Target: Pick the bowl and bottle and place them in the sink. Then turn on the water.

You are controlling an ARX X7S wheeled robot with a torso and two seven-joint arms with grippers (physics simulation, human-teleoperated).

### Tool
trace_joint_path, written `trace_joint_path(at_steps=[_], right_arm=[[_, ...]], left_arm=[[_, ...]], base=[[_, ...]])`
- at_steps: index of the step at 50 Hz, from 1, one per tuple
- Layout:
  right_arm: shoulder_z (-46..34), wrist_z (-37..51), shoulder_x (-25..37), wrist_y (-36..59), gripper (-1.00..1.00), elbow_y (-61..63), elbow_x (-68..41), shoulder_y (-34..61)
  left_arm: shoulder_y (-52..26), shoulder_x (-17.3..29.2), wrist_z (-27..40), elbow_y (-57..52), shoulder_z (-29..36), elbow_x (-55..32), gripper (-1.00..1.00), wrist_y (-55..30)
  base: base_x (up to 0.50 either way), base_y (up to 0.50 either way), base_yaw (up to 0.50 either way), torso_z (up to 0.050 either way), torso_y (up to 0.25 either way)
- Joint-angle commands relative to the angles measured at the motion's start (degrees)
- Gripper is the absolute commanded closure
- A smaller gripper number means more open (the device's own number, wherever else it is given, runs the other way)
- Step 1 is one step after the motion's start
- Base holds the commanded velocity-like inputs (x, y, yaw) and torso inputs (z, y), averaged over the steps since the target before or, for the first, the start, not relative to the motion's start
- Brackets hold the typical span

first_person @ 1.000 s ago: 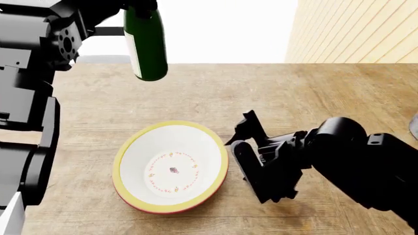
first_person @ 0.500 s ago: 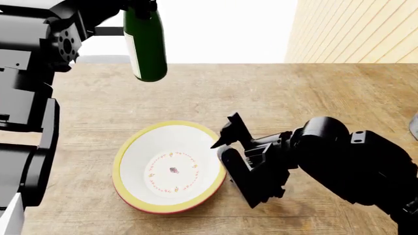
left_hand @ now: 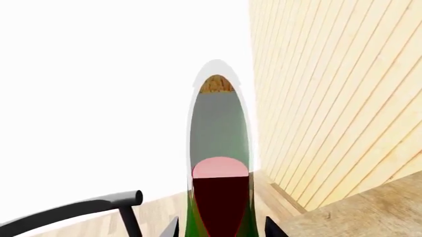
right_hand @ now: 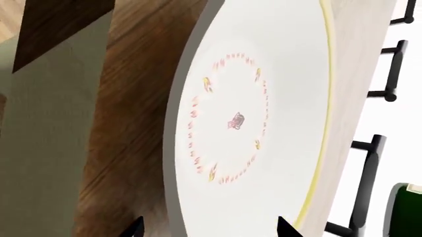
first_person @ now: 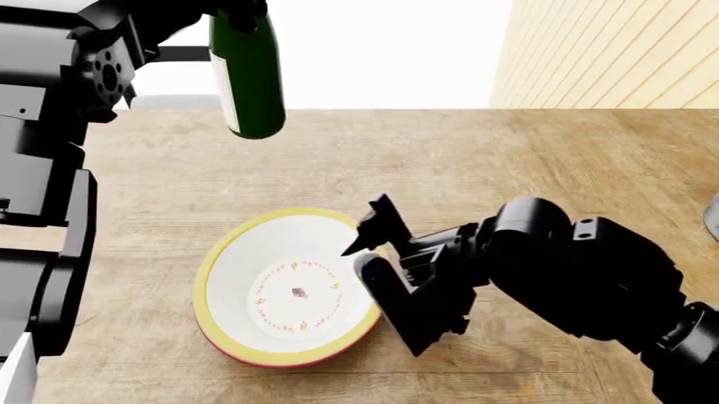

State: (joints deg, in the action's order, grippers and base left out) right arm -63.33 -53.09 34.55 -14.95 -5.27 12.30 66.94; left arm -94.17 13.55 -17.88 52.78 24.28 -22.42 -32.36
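The bowl (first_person: 286,286), white with a yellow rim and a ring of red marks, rests on the wooden counter (first_person: 506,160). My right gripper (first_person: 369,265) is open at the bowl's right rim, with its fingertips spread along that edge. In the right wrist view the bowl (right_hand: 264,98) fills the frame, and its near rim lies between the tips of the right gripper (right_hand: 209,229). The dark green bottle (first_person: 247,76) hangs high above the counter's far left, with my left gripper (first_person: 238,10) shut on its top. The left wrist view looks down the bottle (left_hand: 219,148) from the left gripper (left_hand: 223,232). The sink and faucet are out of view.
A slatted wooden wall (first_person: 607,50) rises at the back right. A grey object (first_person: 712,217) shows at the right edge of the head view. Thin black bars (right_hand: 369,163) stand beyond the bowl, and a black bar (left_hand: 79,210) shows to the left of the bottle.
My right arm has moved left, bringing its open gripper from beside the bowl up to the bowl's right rim. The bottle and left gripper have barely shifted.
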Motion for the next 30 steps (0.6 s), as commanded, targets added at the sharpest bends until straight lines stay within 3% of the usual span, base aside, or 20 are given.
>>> trace_joint_path(at_steps=[1, 30], right_arm=[[-1.2, 0.9, -2.1, -1.4, -1.0, -1.8, -0.4, -0.7], [-1.7, 1.5, -4.0, -2.9, -1.0, -3.2, -0.8, -0.4]], left_arm=[[-0.6, 0.2, 0.6, -1.0, -0.7, -0.5, 1.0, 0.0], [-0.3, 0.7, 1.0, -2.0, -0.7, -0.8, 1.0, -0.5]], base=[[0.0, 0.0, 0.0, 0.0, 0.0], [0.0, 0.0, 0.0, 0.0, 0.0]])
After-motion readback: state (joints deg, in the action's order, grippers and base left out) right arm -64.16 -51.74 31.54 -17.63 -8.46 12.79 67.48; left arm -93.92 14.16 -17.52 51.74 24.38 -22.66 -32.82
